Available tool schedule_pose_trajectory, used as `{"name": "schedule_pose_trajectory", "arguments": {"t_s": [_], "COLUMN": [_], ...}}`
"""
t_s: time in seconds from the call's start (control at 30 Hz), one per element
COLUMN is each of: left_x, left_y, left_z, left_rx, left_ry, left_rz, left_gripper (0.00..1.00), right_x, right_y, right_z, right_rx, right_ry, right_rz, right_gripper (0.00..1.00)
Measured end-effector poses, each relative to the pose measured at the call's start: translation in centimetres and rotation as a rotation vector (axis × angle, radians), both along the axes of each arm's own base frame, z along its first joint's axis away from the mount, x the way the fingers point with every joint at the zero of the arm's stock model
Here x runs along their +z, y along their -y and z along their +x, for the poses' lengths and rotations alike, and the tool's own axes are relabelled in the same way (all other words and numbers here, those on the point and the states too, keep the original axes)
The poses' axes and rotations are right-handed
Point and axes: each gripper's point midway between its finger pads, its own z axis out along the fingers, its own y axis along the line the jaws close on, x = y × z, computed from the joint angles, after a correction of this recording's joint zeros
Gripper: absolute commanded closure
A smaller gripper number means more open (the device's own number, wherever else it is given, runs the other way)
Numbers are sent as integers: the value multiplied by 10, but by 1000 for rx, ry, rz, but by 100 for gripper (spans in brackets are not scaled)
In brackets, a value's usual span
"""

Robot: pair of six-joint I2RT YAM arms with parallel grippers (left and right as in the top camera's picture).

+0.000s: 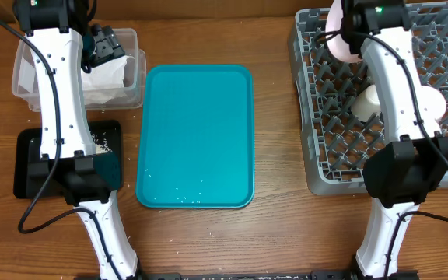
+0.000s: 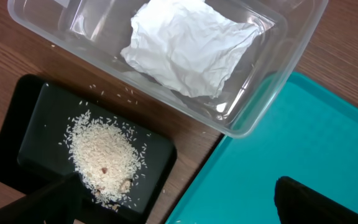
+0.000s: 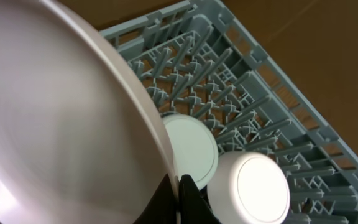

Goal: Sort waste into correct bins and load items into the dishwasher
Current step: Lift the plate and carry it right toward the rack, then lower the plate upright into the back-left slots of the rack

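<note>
Now gripping the pink plate in the clenched right end effector, tilted over the far left corner of the dish rack, right on the counter; holding the left end effector released above crumpled white paper in the clear bin, far left.

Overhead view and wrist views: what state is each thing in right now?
Teal tray, nearly bare, few grains.
Clear bin, holds crumpled paper.
Black tray, holds rice pile.
Dish rack, holds two white bowls.
Pink plate, gripped over rack by right gripper.
Left gripper, open, empty.
</note>
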Motion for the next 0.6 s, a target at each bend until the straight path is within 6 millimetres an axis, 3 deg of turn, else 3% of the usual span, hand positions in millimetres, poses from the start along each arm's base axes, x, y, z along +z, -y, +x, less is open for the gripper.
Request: {"name": "schedule_pose_trajectory", "arguments": {"t_s": [0.3, 0.6], "left_x": [0, 0], "left_y": [0, 0], "left_z": [0, 0], "left_rx": [0, 0], "left_ry": [0, 0], "left_rz": [0, 0], "left_gripper": [0, 0], "right_x": [-2, -14], "right_y": [12, -17], "right_z": [0, 5], "right_rx": [-52, 29], "right_ry": [17, 1], "right_rz": [-95, -11], "right_gripper": [96, 96]}}
